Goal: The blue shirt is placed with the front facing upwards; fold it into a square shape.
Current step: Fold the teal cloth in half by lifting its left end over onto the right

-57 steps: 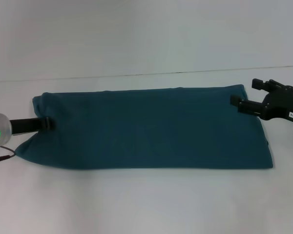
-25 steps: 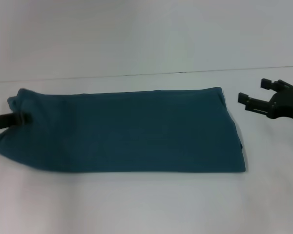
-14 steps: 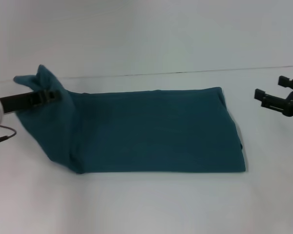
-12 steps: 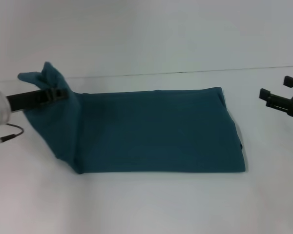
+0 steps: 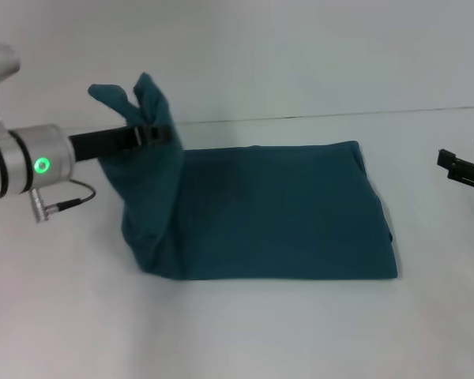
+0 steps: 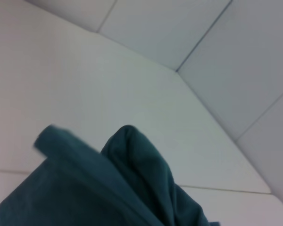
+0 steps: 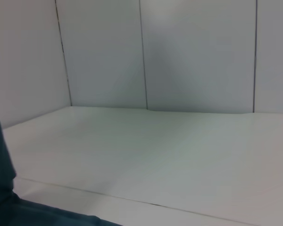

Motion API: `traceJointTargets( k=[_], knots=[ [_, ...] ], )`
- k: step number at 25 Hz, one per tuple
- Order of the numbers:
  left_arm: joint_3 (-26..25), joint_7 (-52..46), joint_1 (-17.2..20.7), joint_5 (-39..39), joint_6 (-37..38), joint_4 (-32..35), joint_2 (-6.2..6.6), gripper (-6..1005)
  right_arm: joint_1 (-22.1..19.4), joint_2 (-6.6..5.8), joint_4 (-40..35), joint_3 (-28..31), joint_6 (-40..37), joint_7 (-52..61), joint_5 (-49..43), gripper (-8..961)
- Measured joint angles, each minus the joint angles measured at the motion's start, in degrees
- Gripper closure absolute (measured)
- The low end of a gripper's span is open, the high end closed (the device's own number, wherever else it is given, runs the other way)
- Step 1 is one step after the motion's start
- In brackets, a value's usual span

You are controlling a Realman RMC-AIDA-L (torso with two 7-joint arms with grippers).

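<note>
A plain white desk (image 5: pixel 245 332) meets a white wall behind it, and the blue shirt (image 5: pixel 284 209) lies on the desk as a long, soft, flat strip of cloth. The left end effector (image 5: pixel 159 133) is pinched tight on the shirt's left end and holds it up in a floppy bunch, likely so this end can go over the flat part and make a square. The right end effector (image 5: pixel 468 170) waits at the far right, apart from the shirt, and looks open and holds nothing.

blue shirt (image 5: pixel 276 209): matt soft cloth | table (image 5: pixel 245 332): smooth matt white
</note>
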Motion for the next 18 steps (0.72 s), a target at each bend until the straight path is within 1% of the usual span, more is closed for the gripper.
traceJointTargets(
  k=[6,9,13,18],
  knots=[
    [2.06,-0.34,-1.86,-3.49,-0.2,-0.66,-0.04,935,-0.57,0.07,0.03,0.61,0.0,-0.65,0.15,11],
    [2.29,-0.42,-3.21,-4.4,-0.55,-2.38,-0.05,935,-0.82,0.07,0.39,0.62,0.01,-1.55,0.54,12],
    [2.98,-0.07,-5.29,-4.83,-2.42,-6.4,-0.29,935,-1.08,0.15,0.7,0.62,0.02,-2.39,0.74,12],
    [9.5,0.12,-6.09,-8.15,-7.55,-9.23,-0.32,935,-1.22,0.22,1.16,0.94,0.16,-2.83,0.8,12]
  ],
)
